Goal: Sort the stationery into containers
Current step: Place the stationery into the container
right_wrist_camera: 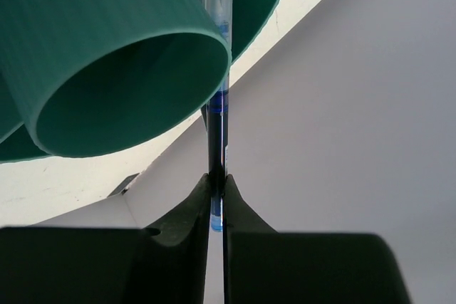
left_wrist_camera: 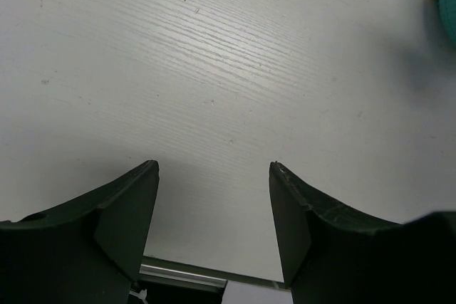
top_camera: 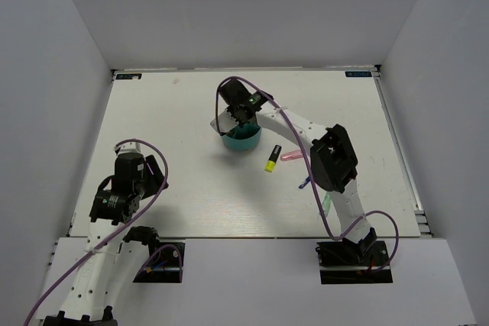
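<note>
Step in hand: judging by the pose, the blue pen is being fed into the organiser.
Right pincer (right_wrist_camera: 217, 191): closed tight on the blue pen (right_wrist_camera: 218, 115), gripping it near one end, at the far middle of the bench (left_wrist_camera: 214, 48).
Blue pen: runs straight out from the fingertips. Its free end passes just beside the rim of the central cup (right_wrist_camera: 121, 55), into the gap between the cup and the outer wall. Whether it touches the cup cannot be told.
Doing it well: hold the pen in line with that gap and clear of the cup's rim. Lower it until most of its length is inside, then open only a little so it slides down rather than tipping out.
Left pincer (left_wrist_camera: 214, 169): wide open and holding nothing, over bare bench at the near left, well apart from the organiser.
Organiser (top_camera: 246, 143): teal and round, directly under the right pincer.
Contents: the visible part of the central cup shows nothing inside. The other compartments are mostly hidden.
Loose on the bench: the yellow highlighter (top_camera: 272, 159) and a pink piece (top_camera: 291, 156), just right of the organiser.
</note>
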Controlling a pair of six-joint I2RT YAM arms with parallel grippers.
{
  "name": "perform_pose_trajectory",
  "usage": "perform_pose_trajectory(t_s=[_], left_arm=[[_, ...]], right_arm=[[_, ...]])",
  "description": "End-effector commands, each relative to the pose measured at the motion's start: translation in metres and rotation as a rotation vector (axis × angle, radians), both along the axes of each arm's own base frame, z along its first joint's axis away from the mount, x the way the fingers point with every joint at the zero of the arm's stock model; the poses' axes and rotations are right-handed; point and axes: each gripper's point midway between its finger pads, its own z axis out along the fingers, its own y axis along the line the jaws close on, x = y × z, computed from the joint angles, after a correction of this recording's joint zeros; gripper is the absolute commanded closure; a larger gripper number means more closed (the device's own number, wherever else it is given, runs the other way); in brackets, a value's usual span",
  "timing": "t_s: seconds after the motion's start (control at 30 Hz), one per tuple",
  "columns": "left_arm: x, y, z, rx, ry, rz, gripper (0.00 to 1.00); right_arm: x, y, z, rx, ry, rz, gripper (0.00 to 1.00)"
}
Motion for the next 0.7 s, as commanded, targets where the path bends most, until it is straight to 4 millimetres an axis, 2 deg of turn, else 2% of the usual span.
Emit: perform_pose_trajectory(t_s=[0.0, 0.1, 0.17, 0.3, 0.33, 0.5, 0.6, 0.63, 0.67], left_arm=[[0.002, -0.001, 0.004, -0.006, -0.022, -0.005, 0.26], [0.003, -0.001, 0.005, -0.009, -0.025, -0.003, 0.26], [0.003, -0.001, 0.005, -0.009, -0.025, -0.002, 0.26], [0.003, -0.001, 0.005, -0.007, -0.027, -0.003, 0.26], [0.003, 0.000, 0.005, -0.007, -0.025, 0.001, 0.26], [0.002, 0.000, 0.004, -0.005, -0.021, 0.002, 0.26], [0.003, -0.001, 0.004, -0.004, -0.024, -0.002, 0.26], [0.003, 0.000, 0.004, -0.003, -0.021, 0.001, 0.26], [0.003, -0.001, 0.005, -0.008, -0.025, -0.003, 0.26]], right_arm=[[-0.005, 0.024, -0.002, -0.405, -0.002, 0.499, 0.92], [-0.006, 0.025, -0.002, -0.404, -0.004, 0.499, 0.87], [-0.006, 0.027, -0.002, -0.401, -0.009, 0.495, 0.78], [-0.006, 0.027, -0.003, -0.411, -0.015, 0.485, 0.76], [-0.004, 0.025, -0.001, -0.407, -0.019, 0.476, 0.65], [-0.003, 0.028, 0.005, -0.391, -0.038, 0.470, 0.63], [-0.006, 0.032, 0.024, -0.337, -0.067, 0.448, 0.63], [-0.011, 0.030, 0.042, -0.293, -0.088, 0.424, 0.63], [-0.015, 0.031, 0.050, -0.271, -0.098, 0.414, 0.63]])
